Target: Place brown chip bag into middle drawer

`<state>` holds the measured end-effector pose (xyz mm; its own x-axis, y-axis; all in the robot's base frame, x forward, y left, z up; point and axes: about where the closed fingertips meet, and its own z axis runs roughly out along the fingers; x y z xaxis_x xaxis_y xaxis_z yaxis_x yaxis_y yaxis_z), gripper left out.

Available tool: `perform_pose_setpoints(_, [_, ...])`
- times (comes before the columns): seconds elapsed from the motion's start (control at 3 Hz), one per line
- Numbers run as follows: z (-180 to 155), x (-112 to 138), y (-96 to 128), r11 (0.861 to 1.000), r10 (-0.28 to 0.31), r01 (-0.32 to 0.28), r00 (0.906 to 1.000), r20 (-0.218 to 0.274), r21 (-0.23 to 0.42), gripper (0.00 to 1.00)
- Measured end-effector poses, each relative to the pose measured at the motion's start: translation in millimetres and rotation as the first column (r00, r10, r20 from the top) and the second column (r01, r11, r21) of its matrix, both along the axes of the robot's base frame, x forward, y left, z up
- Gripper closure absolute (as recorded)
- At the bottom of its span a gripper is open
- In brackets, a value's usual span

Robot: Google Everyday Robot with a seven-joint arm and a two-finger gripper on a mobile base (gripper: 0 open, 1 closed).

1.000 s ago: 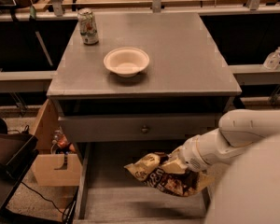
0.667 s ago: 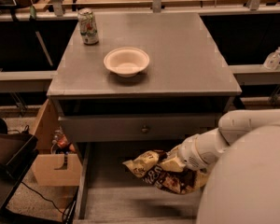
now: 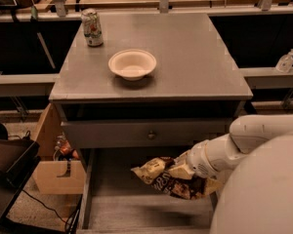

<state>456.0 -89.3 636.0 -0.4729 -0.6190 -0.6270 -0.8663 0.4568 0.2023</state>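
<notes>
The brown chip bag (image 3: 162,178), dark brown with cream-yellow ends, hangs over the open middle drawer (image 3: 136,213), a little above its worn grey floor. My gripper (image 3: 183,171) comes in from the right on a white arm and is opening at the bag's right part. The near finger shows in front of the bag. The drawer is pulled out below the grey drawer front with a round knob (image 3: 151,135).
On the grey cabinet top (image 3: 200,62) stand a white bowl (image 3: 132,64) and a green-white soda can (image 3: 92,27). A wooden box (image 3: 58,174) sits on the floor left of the cabinet. My white arm (image 3: 256,165) fills the lower right.
The bag and gripper have hardly moved over the drawer. Nothing else has moved.
</notes>
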Motion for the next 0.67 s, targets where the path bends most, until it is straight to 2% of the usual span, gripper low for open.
perform_pose_setpoints(0.33, [1.3, 0.1, 0.6, 1.0, 0.001, -0.001, 1.0, 0.003, 0.002, 0.12])
perform_pose_setpoints(0.67, [2.3, 0.2, 1.2, 1.0, 0.002, -0.002, 1.0, 0.005, 0.004, 0.0])
